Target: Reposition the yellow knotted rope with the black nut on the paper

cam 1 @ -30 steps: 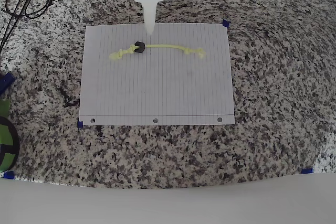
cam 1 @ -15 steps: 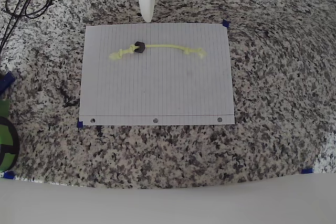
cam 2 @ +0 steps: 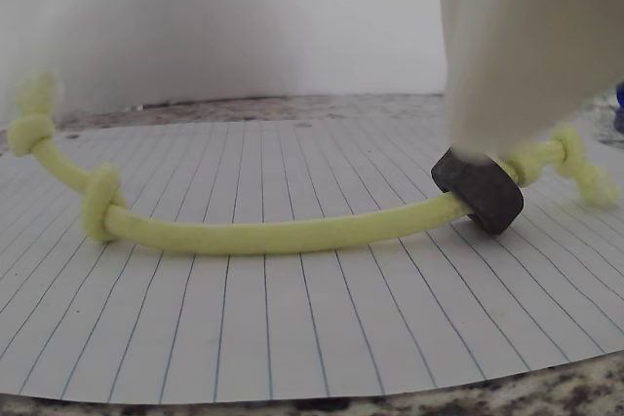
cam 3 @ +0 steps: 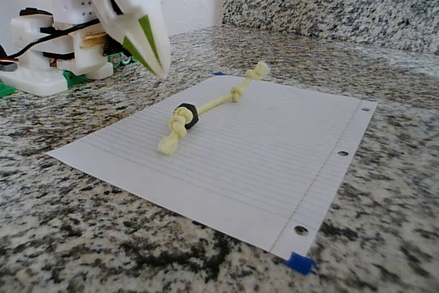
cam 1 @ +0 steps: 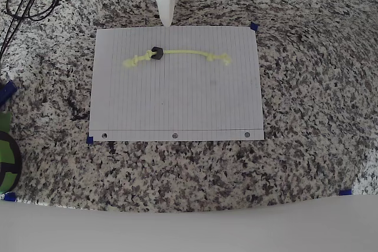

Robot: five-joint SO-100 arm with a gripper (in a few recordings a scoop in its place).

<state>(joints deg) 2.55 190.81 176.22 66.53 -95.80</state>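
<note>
The yellow knotted rope [cam 1: 184, 52] lies in a shallow arc across the upper part of the paper [cam 1: 177, 104], with the black nut [cam 1: 157, 53] threaded near its left knot. My gripper [cam 1: 167, 20] hangs shut and empty just beyond the paper's top edge, pointing down at the counter. In the wrist view the rope [cam 2: 263, 236] and nut [cam 2: 480, 194] lie close in front on the lined paper [cam 2: 292, 328], with a white finger [cam 2: 517, 46] at the upper right. In the fixed view the gripper [cam 3: 162, 70] floats left of the rope [cam 3: 221, 101] and nut [cam 3: 186, 114].
The paper is taped with blue tape [cam 1: 254, 26] to a speckled granite counter [cam 1: 307, 87]. Black cables [cam 1: 26, 1] coil at the overhead view's top left, and a green object [cam 1: 5, 157] sits at the left edge. The arm's base [cam 3: 48, 66] and a backsplash [cam 3: 329, 5] stand behind.
The gripper pulled back from over the paper's top edge toward the top of the overhead view, then held there. The rope and nut have not moved.
</note>
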